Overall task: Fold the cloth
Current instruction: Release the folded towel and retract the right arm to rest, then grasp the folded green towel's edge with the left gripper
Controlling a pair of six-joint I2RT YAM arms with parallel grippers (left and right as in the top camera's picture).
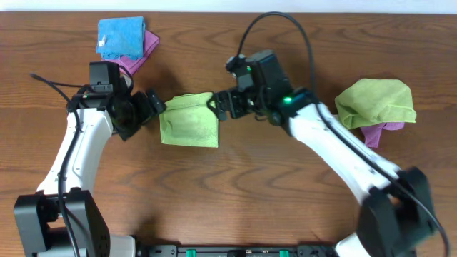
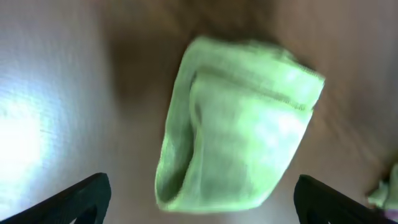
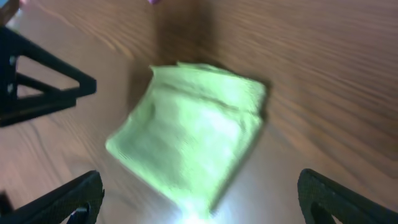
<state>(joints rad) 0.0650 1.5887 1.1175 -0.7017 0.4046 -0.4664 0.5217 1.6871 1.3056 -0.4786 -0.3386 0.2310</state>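
Observation:
The cloth [image 1: 188, 121] is a lime-green towel folded into a small square, lying flat on the wooden table between the two grippers. It shows in the left wrist view [image 2: 239, 124] and the right wrist view [image 3: 189, 137], both blurred. My left gripper [image 1: 151, 107] is open and empty, just off the cloth's left edge [image 2: 199, 199]. My right gripper [image 1: 221, 106] is open and empty, at the cloth's upper right corner [image 3: 199, 199]. The white tag is not visible.
A rumpled lime-green cloth [image 1: 376, 102] lies on a purple cloth [image 1: 378, 133] at the right. A bright blue cloth [image 1: 120, 38] on another purple cloth [image 1: 143, 50] lies at the back left. The left gripper shows at the left edge of the right wrist view [image 3: 37, 81].

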